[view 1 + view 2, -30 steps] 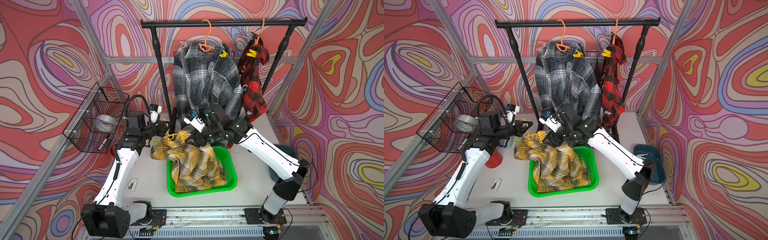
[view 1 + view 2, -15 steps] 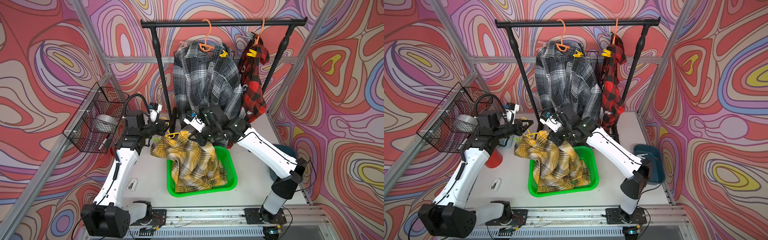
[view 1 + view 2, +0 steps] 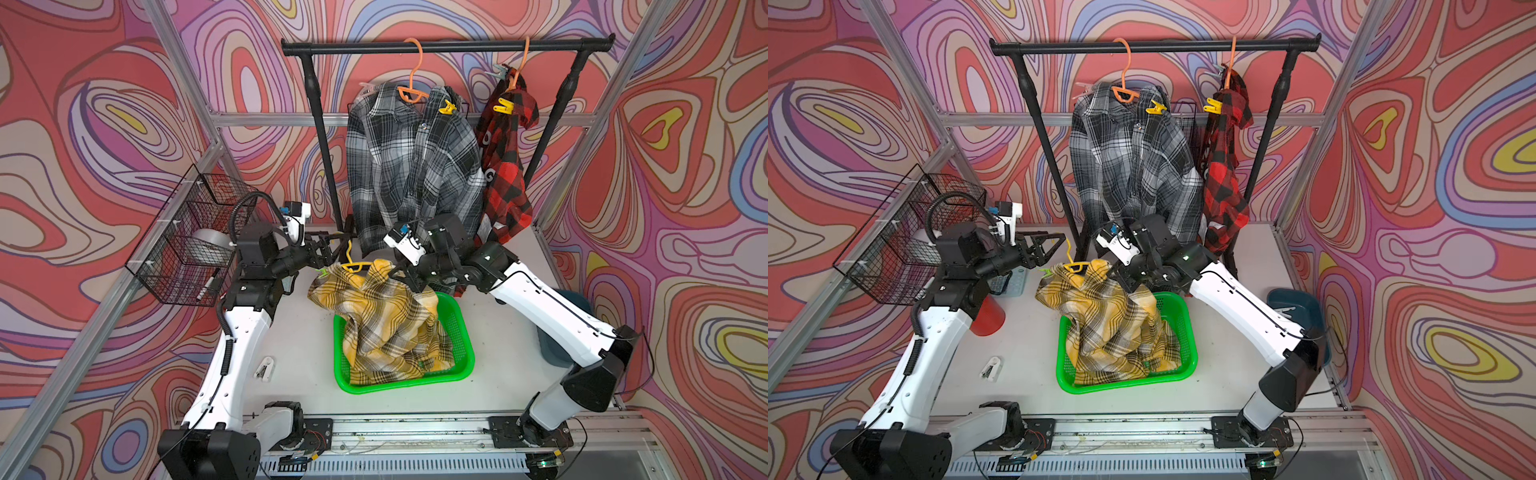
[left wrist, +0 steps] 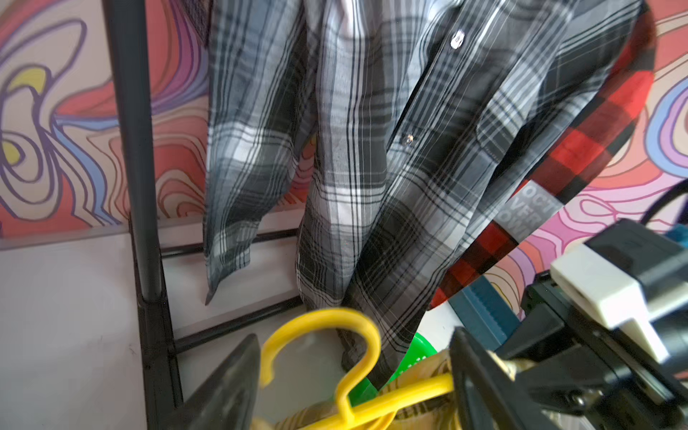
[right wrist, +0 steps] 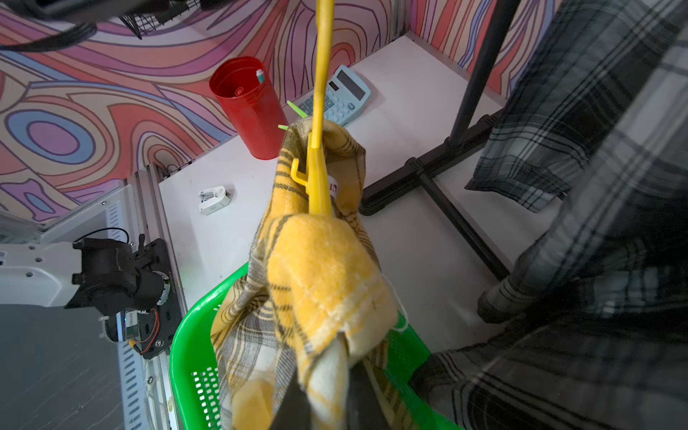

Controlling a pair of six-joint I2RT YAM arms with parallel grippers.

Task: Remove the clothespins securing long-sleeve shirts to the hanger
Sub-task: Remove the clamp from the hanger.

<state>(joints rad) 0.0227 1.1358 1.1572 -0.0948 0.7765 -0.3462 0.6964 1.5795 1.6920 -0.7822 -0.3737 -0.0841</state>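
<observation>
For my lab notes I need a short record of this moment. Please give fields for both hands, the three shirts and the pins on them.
left hand: open, close to the hook of the yellow hanger
right hand: shut on the yellow shirt, holding it up
yellow shirt: off the rail, lower part in the green basket
grey shirt: hangs on the rail, yellow pin at the shoulder
red shirt: hangs on the rail, yellow pin near the top

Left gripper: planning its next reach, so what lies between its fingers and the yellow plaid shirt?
The yellow hanger's hook lies there, between the open left gripper and the yellow plaid shirt; the left wrist view shows it.
</observation>
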